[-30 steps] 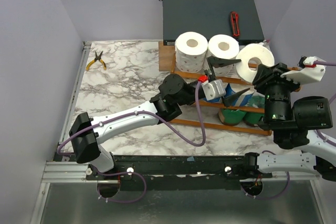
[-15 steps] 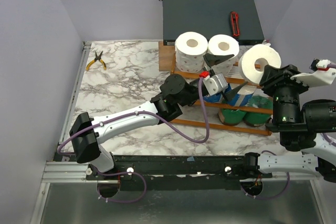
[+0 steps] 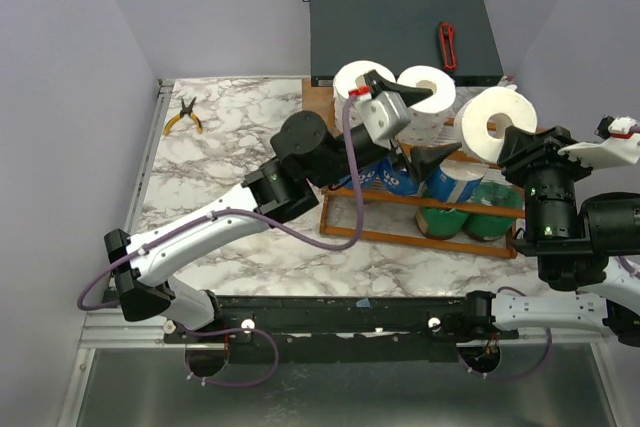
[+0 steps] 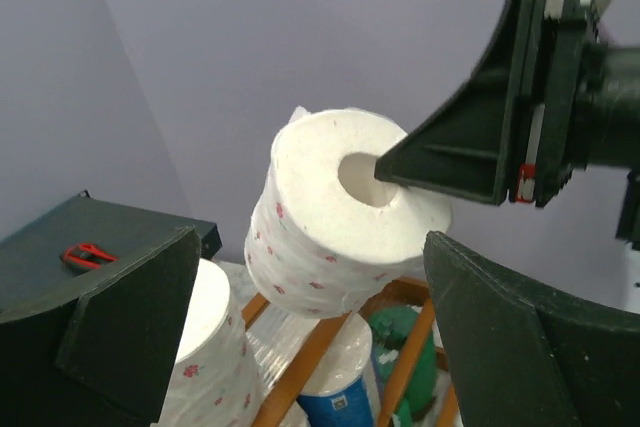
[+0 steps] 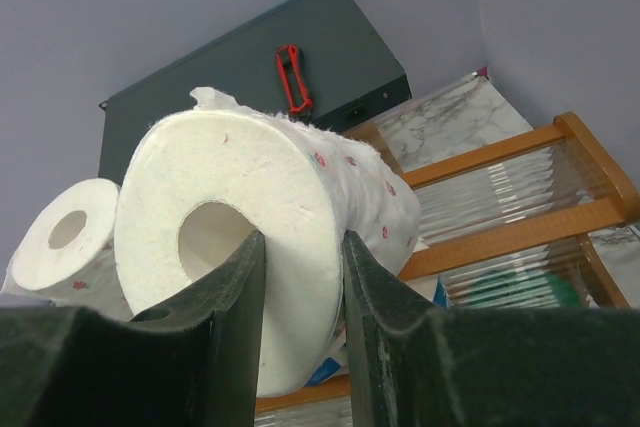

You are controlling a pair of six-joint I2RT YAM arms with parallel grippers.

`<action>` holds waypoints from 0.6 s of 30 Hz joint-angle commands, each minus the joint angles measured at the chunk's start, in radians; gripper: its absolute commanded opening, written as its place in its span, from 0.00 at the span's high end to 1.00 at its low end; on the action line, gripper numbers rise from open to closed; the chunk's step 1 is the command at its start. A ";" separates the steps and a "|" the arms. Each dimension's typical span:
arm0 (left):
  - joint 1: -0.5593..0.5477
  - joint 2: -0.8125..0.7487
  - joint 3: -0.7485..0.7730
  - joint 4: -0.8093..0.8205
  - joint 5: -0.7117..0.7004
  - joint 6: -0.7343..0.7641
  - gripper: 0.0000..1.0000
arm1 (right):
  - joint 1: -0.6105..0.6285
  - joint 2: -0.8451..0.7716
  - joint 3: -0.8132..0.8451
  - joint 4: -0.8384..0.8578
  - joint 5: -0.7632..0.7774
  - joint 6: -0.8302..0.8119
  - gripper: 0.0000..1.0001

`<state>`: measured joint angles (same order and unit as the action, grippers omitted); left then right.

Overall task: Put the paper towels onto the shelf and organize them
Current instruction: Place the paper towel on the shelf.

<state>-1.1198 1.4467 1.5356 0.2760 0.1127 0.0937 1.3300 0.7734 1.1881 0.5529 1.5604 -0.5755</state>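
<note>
1. A pair of yellow-handled pliers [image 3: 182, 115] lies at the far left of the marble table [image 3: 230, 162], well apart from everything else.
2. The left arm reaches across the table to the shelf [image 3: 400, 238]. Its left claw [image 3: 445, 125] is spread wide and holds nothing. It hangs at the height of the top tier, one finger over the standing white rolls and the other over the blue ones.
3. Two white rolls [image 3: 348, 107] stand upright side by side on the left part of the top tier.
4. Behind the shelf sits a flat dark grey box [image 3: 400, 32] with a red-handled tool [image 3: 446, 45] lying on it.
5. Blue-wrapped rolls [image 3: 452, 183] sit on the middle tier, and green-wrapped rolls [image 3: 450, 220] on the bottom tier.
6. A third white roll [image 3: 493, 125] is above the right end of the top tier, tipped so its hollow core faces up. It does not touch the shelf.
7. The right claw [image 3: 517, 144] holds that roll by its wall. In the right wrist view one finger sits inside the core and the other presses on the outside.
</note>
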 commanded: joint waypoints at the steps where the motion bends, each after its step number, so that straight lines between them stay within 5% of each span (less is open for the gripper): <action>1: 0.061 0.022 0.225 -0.374 0.002 -0.278 0.02 | 0.013 -0.011 0.002 0.030 0.201 0.020 0.74; 7: 0.163 0.218 0.664 -0.822 0.135 -0.577 0.01 | 0.019 -0.011 0.004 0.030 0.201 0.020 0.73; 18: 0.166 0.109 0.512 -0.741 -0.028 -0.649 0.02 | 0.027 -0.019 -0.002 0.029 0.201 0.022 0.74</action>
<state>-0.9558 1.6135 2.0392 -0.4545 0.1493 -0.5053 1.3487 0.7700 1.1881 0.5529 1.5604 -0.5755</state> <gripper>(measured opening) 0.985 0.332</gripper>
